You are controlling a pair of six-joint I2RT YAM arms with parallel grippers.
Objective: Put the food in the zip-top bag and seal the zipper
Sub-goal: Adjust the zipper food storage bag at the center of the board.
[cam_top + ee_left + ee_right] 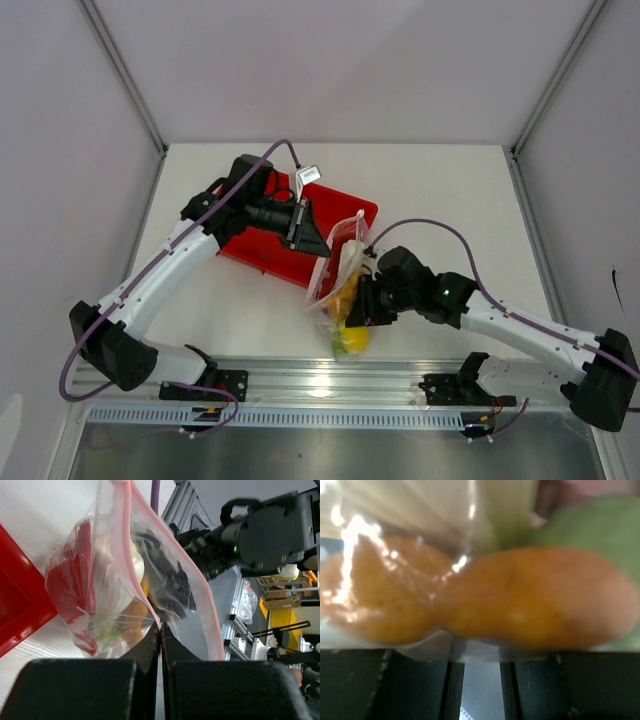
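From above, the zip-top bag [337, 272] hangs from the left gripper above the white surface [450, 200] just right of the red tray [262, 255], its mouth toward the far side and overlapping the tray's corner. A pale leek stalk [350, 258], orange food [346, 294] and, at the near end, a yellow oval fruit [353, 341] show through the plastic. The left gripper [322, 246] meets the bag's mouth edge over the tray, and the right gripper [358, 305] presses against the bag's right side. In the left wrist view, the left jaws are closed tight on the bag's rim, where the pinkish-red zipper [131, 555] runs along the mouth. The mouth gapes open, and the right arm [265, 535] is visible beyond it. The right wrist view is blurred and very close. Orange food [520, 600] sits behind crinkled plastic just past the dark fingers [420, 680], with a green round fruit [590, 525] behind it. The right jaws stand a narrow way apart, and I cannot tell whether they pinch anything.
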